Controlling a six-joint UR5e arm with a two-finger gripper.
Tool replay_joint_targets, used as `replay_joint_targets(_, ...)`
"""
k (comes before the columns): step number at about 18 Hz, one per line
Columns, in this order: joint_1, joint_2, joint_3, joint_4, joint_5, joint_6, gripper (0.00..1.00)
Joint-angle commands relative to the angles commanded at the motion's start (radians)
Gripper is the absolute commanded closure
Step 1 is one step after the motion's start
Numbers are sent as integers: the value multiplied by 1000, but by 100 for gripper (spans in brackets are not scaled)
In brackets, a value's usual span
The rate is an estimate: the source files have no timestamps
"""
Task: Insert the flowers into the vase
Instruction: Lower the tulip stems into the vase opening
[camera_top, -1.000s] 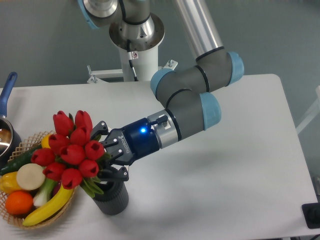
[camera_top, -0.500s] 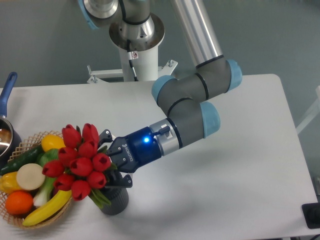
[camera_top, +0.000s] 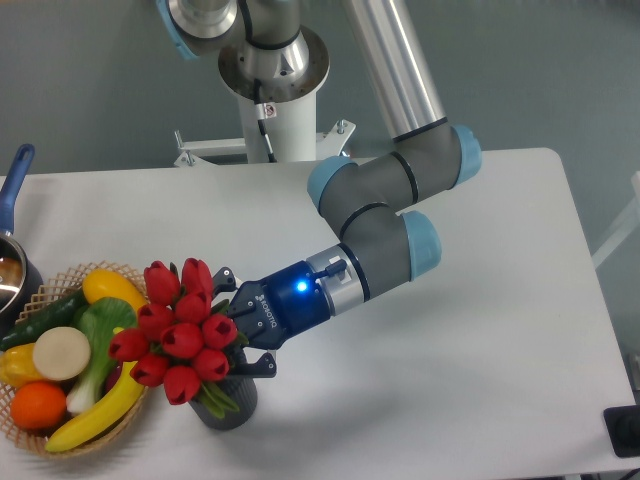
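Note:
The flowers (camera_top: 178, 330) are a tight bunch of red tulips with green leaves, tilted to the left over the vase (camera_top: 232, 408). Only the lower right side of the dark grey vase shows, at the table's front left; its mouth is hidden by the blooms and leaves. My gripper (camera_top: 237, 330) is shut on the flowers' stems, just above and right of the vase. The stem ends are hidden, so I cannot tell whether they are inside the mouth.
A wicker basket (camera_top: 70, 441) with fruit and vegetables stands directly left of the vase, touching the blooms' side. A pot with a blue handle (camera_top: 14, 180) sits at the far left edge. The arm's base (camera_top: 275, 70) is at the back.
The gripper and the flowers have moved right and down, from over the basket's edge to over the vase. The vase and basket have not moved.

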Motion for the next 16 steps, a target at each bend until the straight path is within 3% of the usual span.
replay_joint_targets(16,0,-34,-12,2,11,3,67)
